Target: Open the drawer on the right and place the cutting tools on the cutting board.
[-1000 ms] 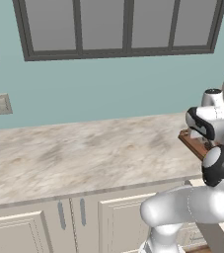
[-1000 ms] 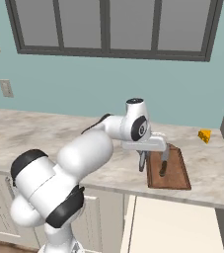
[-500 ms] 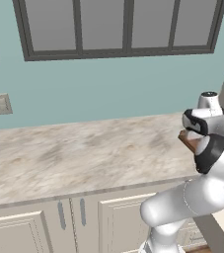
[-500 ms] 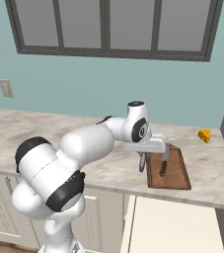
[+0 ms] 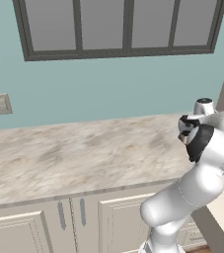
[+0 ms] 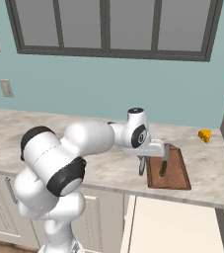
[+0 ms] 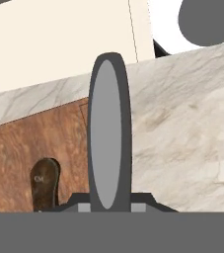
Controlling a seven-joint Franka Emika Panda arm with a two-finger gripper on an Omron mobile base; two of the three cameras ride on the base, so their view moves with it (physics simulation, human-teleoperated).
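Flat, even rendered light all round, no glare, only soft shadow under the arm on the counter (image 6: pixel 108 170); edges slightly soft, hand view blocky up close

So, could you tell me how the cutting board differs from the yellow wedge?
The cutting board is reddish-brown, flat and rectangular; the wedge is yellow and chunky. The board is far larger than the wedge. The board lies by the front edge, the wedge nearer the wall. Both sit on the counter.
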